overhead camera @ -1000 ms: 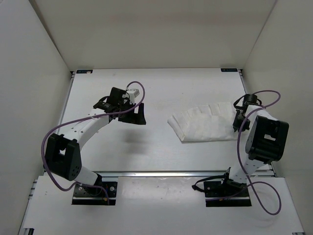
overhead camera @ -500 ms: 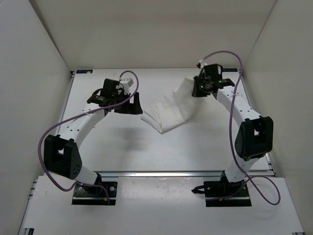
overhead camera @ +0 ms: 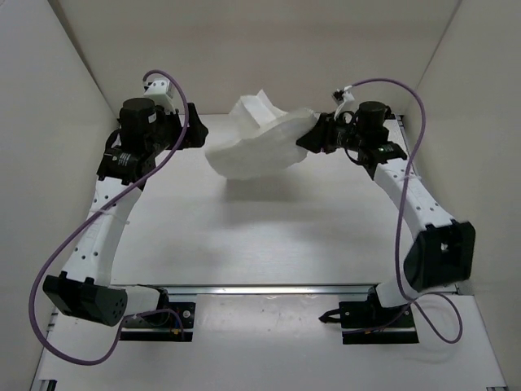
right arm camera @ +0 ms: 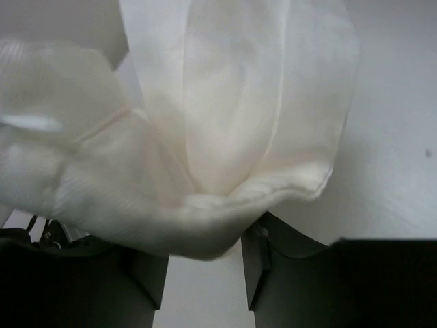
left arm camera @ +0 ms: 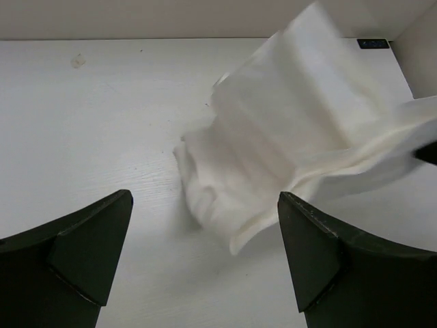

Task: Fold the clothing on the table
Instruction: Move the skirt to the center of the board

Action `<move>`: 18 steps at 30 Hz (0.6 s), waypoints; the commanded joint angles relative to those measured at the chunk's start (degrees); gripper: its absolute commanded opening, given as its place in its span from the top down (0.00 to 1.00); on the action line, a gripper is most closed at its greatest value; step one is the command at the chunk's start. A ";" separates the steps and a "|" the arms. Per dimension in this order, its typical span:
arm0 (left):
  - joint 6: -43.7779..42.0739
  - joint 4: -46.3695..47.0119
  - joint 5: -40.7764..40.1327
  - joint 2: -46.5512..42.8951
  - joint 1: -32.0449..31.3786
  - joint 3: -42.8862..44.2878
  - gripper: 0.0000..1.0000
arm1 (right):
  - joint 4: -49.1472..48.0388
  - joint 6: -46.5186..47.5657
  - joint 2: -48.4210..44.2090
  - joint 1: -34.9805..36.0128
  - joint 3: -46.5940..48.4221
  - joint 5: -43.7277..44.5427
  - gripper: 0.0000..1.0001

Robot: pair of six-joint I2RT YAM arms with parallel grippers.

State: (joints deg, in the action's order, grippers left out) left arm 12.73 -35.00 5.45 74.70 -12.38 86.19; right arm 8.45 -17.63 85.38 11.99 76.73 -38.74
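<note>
Materials-wise, here's what we get. The clothing (overhead camera: 256, 142) is thin, soft white cloth, matt, with fine ribbing and a stitched hem edge showing in the right wrist view. The table (overhead camera: 269, 236) looks like a smooth matt white board, and in the left wrist view we make out a faint wood-like grain in it. Along the bottom of the overhead view runs a metal rail (overhead camera: 277, 288), silvery with a dull sheen. The left gripper (left arm camera: 203, 219) has fingers (left arm camera: 82, 253) in dark matt plastic. The left arm's links (overhead camera: 102, 216) are white plastic, the right arm's elbow joint (overhead camera: 440, 252) is black, and the purple cables (overhead camera: 381, 80) look smooth and slightly glossy.
</note>
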 commanded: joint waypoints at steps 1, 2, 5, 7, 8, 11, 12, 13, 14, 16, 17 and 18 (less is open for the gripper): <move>0.45 0.45 -0.54 -0.95 -2.64 -1.20 0.01 | 3.67 1.29 8.38 -6.51 -4.39 -0.19 0.59; 0.10 0.29 -0.62 -0.61 -3.00 -2.25 0.02 | 3.25 -0.20 8.05 -7.32 -5.70 -2.11 0.55; 0.10 2.04 -0.18 -0.78 -4.57 -4.79 0.01 | 2.02 0.48 2.10 -11.63 -10.52 1.63 0.36; 0.10 3.54 0.78 -1.22 -4.49 -8.22 0.01 | 3.41 2.33 -1.53 -11.90 -11.43 6.73 0.23; -0.16 4.58 1.05 -0.44 -4.23 -9.45 0.01 | 4.90 2.86 -2.84 -11.90 -11.34 7.10 0.22; 0.37 6.26 3.51 1.50 -5.54 -12.10 0.02 | 7.10 3.30 -3.12 -11.11 -11.86 7.63 0.21; 0.28 7.05 2.99 2.64 -6.33 -13.41 0.02 | 7.02 3.30 -3.21 -10.24 -12.56 7.28 0.22; 0.19 7.58 2.20 3.95 -7.30 -14.55 0.02 | 6.41 3.04 -3.03 -9.27 -13.53 7.36 0.21; 0.10 7.67 1.85 4.40 -8.09 -15.17 0.01 | 5.88 2.43 -2.60 -7.61 -14.49 7.36 0.21; 0.10 8.63 2.89 6.51 -9.32 -18.32 0.01 | 5.35 2.16 -1.45 -5.24 -16.08 9.03 0.21; 0.36 10.38 3.77 6.60 -9.33 -19.56 0.01 | 5.00 1.72 -0.67 -3.74 -16.17 9.99 0.21; 0.71 11.35 3.95 7.21 -10.11 -21.57 0.02 | 5.43 2.59 0.82 -2.94 -16.35 10.18 0.20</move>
State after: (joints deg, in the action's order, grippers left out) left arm 12.97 -27.11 7.27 81.47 -20.88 68.01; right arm 14.13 -15.86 83.15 6.31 62.26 -30.89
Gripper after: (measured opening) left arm 0.983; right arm 0.795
